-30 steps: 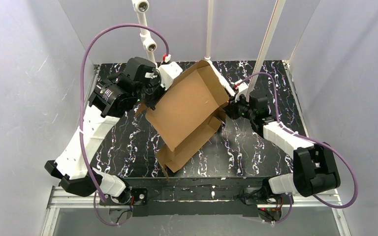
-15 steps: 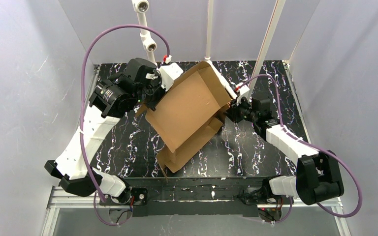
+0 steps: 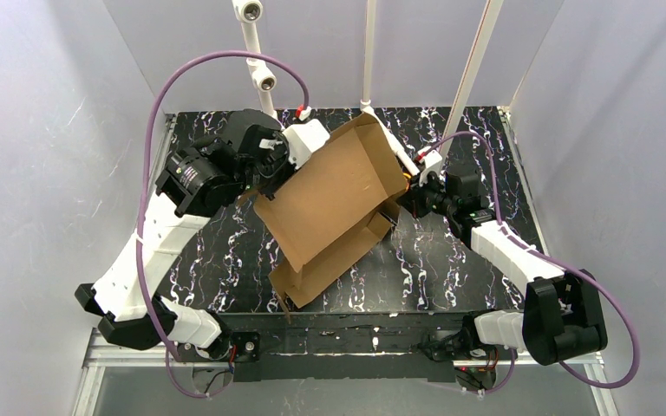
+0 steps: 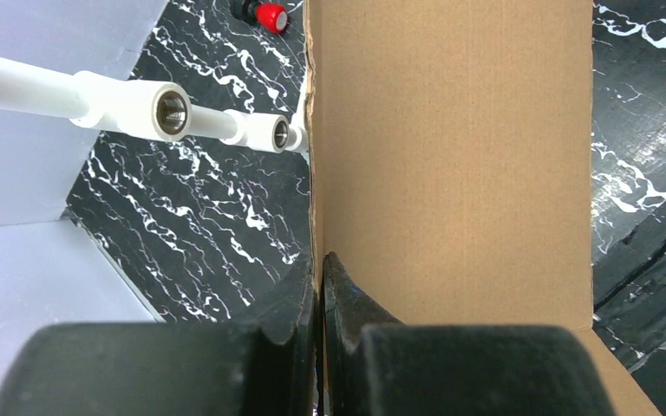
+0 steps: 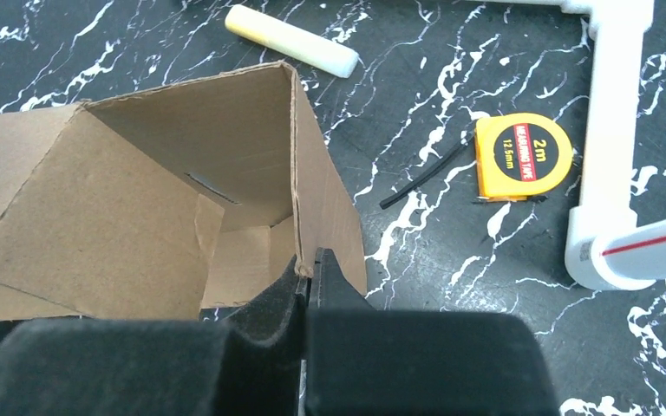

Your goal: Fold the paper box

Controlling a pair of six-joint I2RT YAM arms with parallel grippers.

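Right gripper (image 5: 310, 270) clamps a wall edge of the paper box (image 5: 139, 199) at 6 o'clock; yellow tape measure (image 5: 521, 157) lies at 2 o'clock.

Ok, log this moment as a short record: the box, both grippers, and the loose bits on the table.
paper box: brown cardboard, partly folded, tilted, held between the two arms
left gripper: shut on the edge of a box panel
right gripper: shut on the edge of an upright side wall
tape measure: yellow, lying flat on the table beside the box, apart from it
cream stick: lying on the table beyond the box
table: black with white veins
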